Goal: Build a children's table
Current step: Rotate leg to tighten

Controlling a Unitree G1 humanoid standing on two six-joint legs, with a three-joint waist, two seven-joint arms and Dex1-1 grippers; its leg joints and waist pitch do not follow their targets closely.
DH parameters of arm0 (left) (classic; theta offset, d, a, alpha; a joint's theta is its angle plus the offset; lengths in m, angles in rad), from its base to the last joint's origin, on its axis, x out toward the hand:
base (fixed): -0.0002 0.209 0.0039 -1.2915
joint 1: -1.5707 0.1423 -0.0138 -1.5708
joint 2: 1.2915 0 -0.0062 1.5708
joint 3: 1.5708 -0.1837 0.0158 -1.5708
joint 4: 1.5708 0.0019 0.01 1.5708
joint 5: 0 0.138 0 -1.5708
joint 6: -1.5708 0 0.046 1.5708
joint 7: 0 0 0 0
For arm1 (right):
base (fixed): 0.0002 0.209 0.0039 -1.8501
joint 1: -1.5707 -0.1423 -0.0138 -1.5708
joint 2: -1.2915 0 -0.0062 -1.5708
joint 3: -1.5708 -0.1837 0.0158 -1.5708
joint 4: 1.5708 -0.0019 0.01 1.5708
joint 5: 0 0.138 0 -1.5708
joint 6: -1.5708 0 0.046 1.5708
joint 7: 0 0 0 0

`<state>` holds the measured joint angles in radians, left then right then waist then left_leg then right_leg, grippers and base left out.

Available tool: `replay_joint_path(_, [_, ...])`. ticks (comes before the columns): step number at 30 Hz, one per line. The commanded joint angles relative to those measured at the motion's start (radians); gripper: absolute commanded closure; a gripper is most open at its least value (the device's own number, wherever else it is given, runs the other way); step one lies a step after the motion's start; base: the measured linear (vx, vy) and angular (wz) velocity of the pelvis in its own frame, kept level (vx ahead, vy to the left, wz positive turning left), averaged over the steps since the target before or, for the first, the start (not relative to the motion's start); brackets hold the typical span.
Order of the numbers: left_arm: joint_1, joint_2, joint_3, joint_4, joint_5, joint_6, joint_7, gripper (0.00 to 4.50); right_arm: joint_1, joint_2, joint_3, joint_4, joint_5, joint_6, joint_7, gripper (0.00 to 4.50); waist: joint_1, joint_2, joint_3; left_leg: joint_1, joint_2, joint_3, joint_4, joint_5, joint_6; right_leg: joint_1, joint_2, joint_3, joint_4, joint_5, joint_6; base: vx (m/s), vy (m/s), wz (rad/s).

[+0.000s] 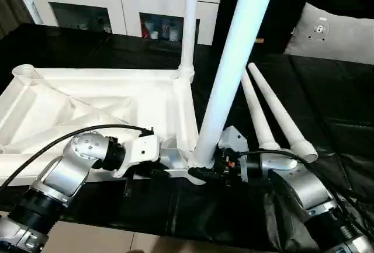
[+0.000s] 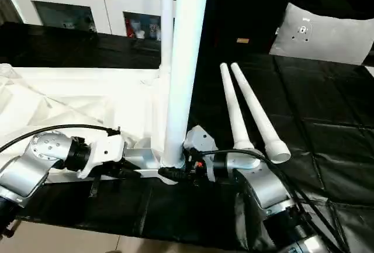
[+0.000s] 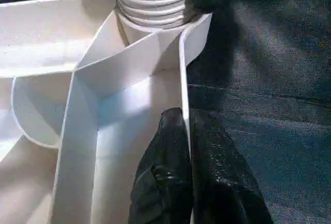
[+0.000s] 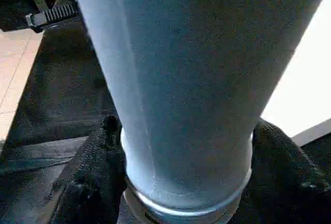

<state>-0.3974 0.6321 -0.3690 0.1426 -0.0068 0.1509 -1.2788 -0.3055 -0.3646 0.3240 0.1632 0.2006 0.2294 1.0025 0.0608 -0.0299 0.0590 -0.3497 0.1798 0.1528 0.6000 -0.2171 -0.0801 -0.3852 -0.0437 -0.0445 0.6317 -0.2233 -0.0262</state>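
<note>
The white tabletop (image 1: 105,76) lies upside down on the black cloth. One leg (image 1: 189,25) stands upright in its far right corner socket. A second leg (image 1: 231,72) stands in the near right socket, its ribbed end (image 3: 150,4) showing in the left wrist view. My right gripper (image 1: 201,174) is shut on this leg's base, a black finger (image 4: 98,157) pressed to each side. My left gripper (image 3: 183,118) is shut on the tabletop's rim just beside that corner. Two loose legs (image 1: 257,110) (image 1: 286,118) lie side by side to the right.
A grey-white pillow (image 1: 333,31) rests at the back right. A white cabinet (image 1: 117,2) with glass doors stands behind the table. The table's front edge runs just below my grippers, with pale floor (image 1: 87,238) beneath it.
</note>
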Motion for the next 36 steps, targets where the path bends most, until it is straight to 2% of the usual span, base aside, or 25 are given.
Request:
replay_joint_path(1, [-0.016, 0.008, -0.026, -0.031, -0.007, -0.013, -0.038, 4.50, 0.022, -0.010, 0.002, 0.010, -0.016, 0.015, -0.009, 1.72, -0.003, 0.023, -0.068, 0.002, 0.048, -0.006, -0.065, -0.048, 0.035, 0.060, -0.088, 0.053, -0.056, 0.091, -0.263, 0.000, 0.000, 0.00])
replay_joint_path(2, [-0.015, 0.009, -0.027, -0.033, -0.009, -0.011, -0.041, 4.50, 0.027, -0.012, 0.008, 0.016, -0.023, 0.015, -0.010, 1.72, -0.003, 0.028, -0.066, 0.003, 0.049, -0.006, -0.067, -0.064, 0.031, 0.059, -0.089, 0.053, -0.059, 0.071, -0.263, 0.000, 0.000, 0.00])
replay_joint_path(3, [-0.014, 0.010, -0.028, -0.035, -0.010, -0.009, -0.043, 4.50, 0.030, -0.013, 0.015, 0.021, -0.029, 0.016, -0.010, 1.73, -0.004, 0.026, -0.065, 0.004, 0.049, -0.006, -0.068, -0.080, 0.026, 0.058, -0.088, 0.052, -0.061, 0.045, -0.261, 0.000, 0.000, 0.00])
replay_joint_path(4, [-0.011, 0.011, -0.029, -0.036, -0.010, -0.009, -0.045, 4.50, 0.032, -0.013, 0.020, 0.024, -0.033, 0.017, -0.010, 1.73, -0.003, 0.031, -0.064, 0.005, 0.050, -0.007, -0.068, -0.086, 0.022, 0.058, -0.089, 0.052, -0.061, 0.034, -0.261, 0.000, 0.000, 0.00])
replay_joint_path(10, [-0.006, 0.009, -0.028, -0.043, -0.015, 0.001, -0.049, 4.50, 0.050, 0.001, 0.030, 0.026, -0.035, 0.030, -0.022, 1.74, -0.004, 0.028, -0.067, 0.004, 0.049, -0.007, -0.067, -0.078, 0.018, 0.060, -0.089, 0.054, -0.060, 0.049, -0.260, 0.000, 0.000, 0.00])
replay_joint_path(11, [-0.006, 0.008, -0.028, -0.043, -0.015, 0.001, -0.049, 4.50, 0.050, 0.002, 0.030, 0.026, -0.035, 0.031, -0.022, 1.74, -0.005, 0.021, -0.067, 0.003, 0.049, -0.006, -0.067, -0.073, 0.020, 0.061, -0.088, 0.054, -0.060, 0.054, -0.259, 0.000, 0.000, 0.00])
replay_joint_path(12, [-0.006, 0.006, -0.025, -0.044, -0.018, 0.008, -0.048, 4.50, 0.055, 0.006, 0.031, 0.026, -0.036, 0.033, -0.027, 1.74, -0.005, 0.024, -0.065, 0.004, 0.049, -0.007, -0.068, -0.077, 0.021, 0.059, -0.089, 0.053, -0.061, 0.042, -0.258, 0.000, 0.000, 0.00])
replay_joint_path(14, [-0.004, 0.002, -0.020, -0.048, -0.025, 0.021, -0.041, 4.50, 0.060, 0.016, 0.026, 0.027, -0.033, 0.039, -0.043, 1.74, -0.004, 0.025, -0.065, 0.004, 0.049, -0.006, -0.068, -0.082, 0.020, 0.058, -0.089, 0.054, -0.062, 0.031, -0.257, 0.000, 0.000, 0.00])
replay_joint_path(17, [0.008, -0.031, 0.007, -0.064, -0.030, 0.102, 0.035, 4.50, 0.079, 0.060, 0.009, 0.038, -0.047, 0.059, -0.138, 1.74, -0.007, 0.021, -0.062, 0.004, 0.050, -0.007, -0.071, -0.094, 0.010, 0.057, -0.090, 0.053, -0.065, -0.003, -0.255, 0.000, 0.000, 0.00])
replay_joint_path(19, [0.010, -0.060, 0.022, -0.068, -0.024, 0.161, 0.096, 4.50, 0.090, 0.092, -0.007, 0.044, -0.053, 0.072, -0.201, 1.74, -0.011, 0.021, -0.058, 0.006, 0.050, -0.006, -0.075, -0.134, -0.004, 0.055, -0.091, 0.054, -0.072, -0.080, -0.241, 0.000, 0.000, 0.00])
replay_joint_path(20, [0.010, -0.075, 0.030, -0.073, -0.030, 0.183, 0.114, 4.50, 0.090, 0.108, -0.015, 0.046, -0.048, 0.085, -0.223, 1.75, -0.013, 0.013, -0.052, 0.007, 0.047, -0.007, -0.079, -0.178, -0.011, 0.052, -0.089, 0.053, -0.083, -0.172, -0.222, 0.000, 0.000, 0.00])
replay_joint_path(21, [0.010, -0.136, 0.058, -0.093, -0.055, 0.266, 0.184, 4.50, 0.090, 0.170, -0.045, 0.056, -0.029, 0.135, -0.304, 1.75, -0.016, 0.015, -0.048, 0.013, 0.047, -0.007, -0.081, -0.220, -0.021, 0.047, -0.092, 0.054, -0.090, -0.272, -0.204, 0.000, 0.000, 0.00])
replay_joint_path(22, [0.010, -0.136, 0.058, -0.093, -0.055, 0.266, 0.184, 4.50, 0.090, 0.170, -0.045, 0.056, -0.029, 0.135, -0.304, 1.75, -0.016, 0.015, -0.048, 0.013, 0.047, -0.007, -0.081, -0.220, -0.021, 0.047, -0.092, 0.054, -0.090, -0.272, -0.204, 0.000, 0.000, 0.00])
replay_joint_path(23, [0.008, -0.159, 0.063, -0.104, -0.058, 0.295, 0.210, 4.50, 0.086, 0.191, -0.050, 0.070, -0.032, 0.143, -0.336, 1.75, -0.019, 0.016, -0.045, 0.016, 0.046, -0.013, -0.083, -0.265, -0.030, 0.045, -0.096, 0.054, -0.102, -0.397, -0.166, 0.000, 0.000, 0.00])
replay_joint_path(24, [-0.002, -0.230, 0.078, -0.127, -0.060, 0.373, 0.290, 4.50, 0.065, 0.240, -0.055, 0.133, -0.065, 0.127, -0.423, 1.75, -0.026, 0.012, -0.048, 0.014, 0.049, -0.015, -0.084, -0.259, -0.035, 0.042, -0.096, 0.055, -0.100, -0.388, -0.163, 0.000, 0.000, 0.00])
replay_joint_path(25, [-0.006, -0.256, 0.084, -0.131, -0.058, 0.399, 0.322, 4.50, 0.056, 0.262, -0.065, 0.157, -0.069, 0.127, -0.459, 1.75, -0.029, 0.014, -0.048, 0.015, 0.047, -0.014, -0.083, -0.260, -0.035, 0.039, -0.096, 0.055, -0.102, -0.384, -0.165, 0.000, 0.000, 0.00])
replay_joint_path(26, [-0.009, -0.269, 0.087, -0.133, -0.057, 0.412, 0.337, 4.50, 0.052, 0.273, -0.070, 0.168, -0.071, 0.127, -0.477, 1.75, -0.033, 0.011, -0.049, 0.012, 0.045, -0.015, -0.082, -0.248, -0.033, 0.042, -0.096, 0.054, -0.102, -0.373, -0.170, 0.000, 0.000, 0.00])
replay_joint_path(27, [-0.021, -0.325, 0.096, -0.135, -0.043, 0.450, 0.405, 4.50, 0.026, 0.324, -0.104, 0.220, -0.063, 0.128, -0.555, 1.75, -0.036, 0.009, -0.050, 0.010, 0.045, -0.014, -0.080, -0.234, -0.029, 0.042, -0.095, 0.056, -0.102, -0.356, -0.169, 0.000, 0.000, 0.00])
replay_joint_path(29, [-0.031, -0.379, 0.100, -0.137, -0.026, 0.480, 0.472, 4.50, -0.006, 0.375, -0.143, 0.275, -0.049, 0.126, -0.635, 1.75, -0.037, 0.008, -0.051, 0.013, 0.042, -0.012, -0.078, -0.226, -0.023, 0.039, -0.093, 0.057, -0.103, -0.348, -0.166, 0.000, 0.000, 0.00])
replay_joint_path(30, [-0.039, -0.412, 0.098, -0.141, -0.005, 0.502, 0.520, 4.50, -0.033, 0.408, -0.169, 0.320, -0.054, 0.118, -0.696, 1.75, -0.032, 0.012, -0.054, 0.011, 0.041, -0.012, -0.077, -0.209, -0.017, 0.042, -0.092, 0.057, -0.102, -0.328, -0.162, 0.000, 0.000, 0.00])
replay_joint_path(32, [-0.048, -0.422, 0.089, -0.136, 0.022, 0.500, 0.544, 4.50, -0.055, 0.424, -0.183, 0.356, -0.064, 0.108, -0.744, 1.75, -0.034, 0.013, -0.055, 0.008, 0.043, -0.012, -0.078, -0.184, -0.018, 0.042, -0.089, 0.056, -0.097, -0.267, -0.168, 0.000, 0.000, 0.00])
replay_joint_path(33, [-0.054, -0.422, 0.084, -0.134, 0.032, 0.501, 0.556, 4.50, -0.062, 0.434, -0.192, 0.366, -0.066, 0.111, -0.756, 1.75, -0.034, 0.014, -0.058, 0.005, 0.041, -0.011, -0.078, -0.172, -0.018, 0.047, -0.089, 0.056, -0.093, -0.232, -0.170, 0.000, 0.000, 0.00])
replay_joint_path(36, [-0.061, -0.416, 0.083, -0.130, 0.037, 0.500, 0.561, 4.50, -0.067, 0.445, -0.202, 0.373, -0.066, 0.108, -0.761, 1.75, -0.031, 0.015, -0.059, 0.005, 0.042, -0.010, -0.077, -0.150, -0.010, 0.049, -0.087, 0.056, -0.089, -0.168, -0.172, 0.000, 0.000, 0.00])
